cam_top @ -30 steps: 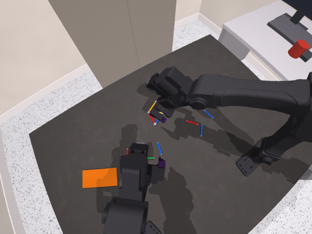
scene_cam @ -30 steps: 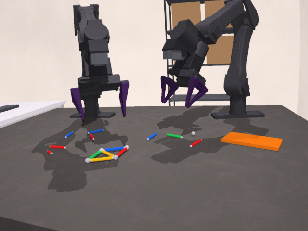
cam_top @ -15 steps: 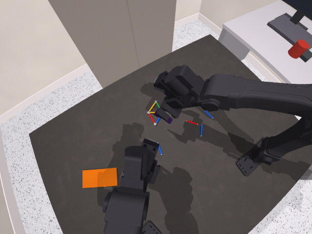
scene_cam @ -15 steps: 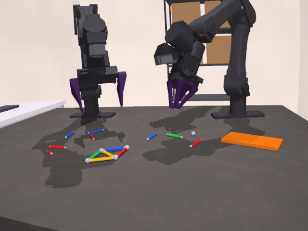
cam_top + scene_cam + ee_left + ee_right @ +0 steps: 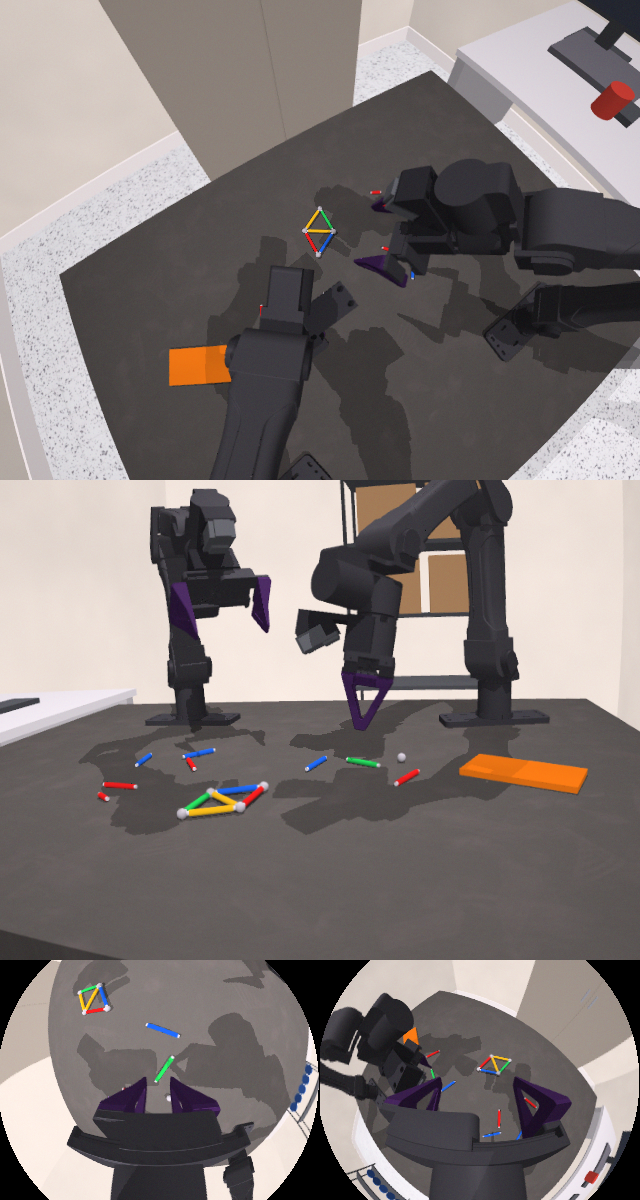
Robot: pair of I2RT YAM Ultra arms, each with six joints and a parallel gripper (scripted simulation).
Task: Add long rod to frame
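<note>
The frame lies flat on the dark table: two triangles of yellow, green, blue and red rods joined at steel balls. It also shows in the top view and in both wrist views. My left gripper hangs partly open and empty, its tips just above the table behind a long green rod. In the left wrist view that rod lies just ahead of the partly open fingers. My right gripper is open and empty, held high behind the frame.
A blue rod, a red rod and a loose steel ball lie near the green rod. More blue and red rods lie left of the frame. An orange pad lies at the right.
</note>
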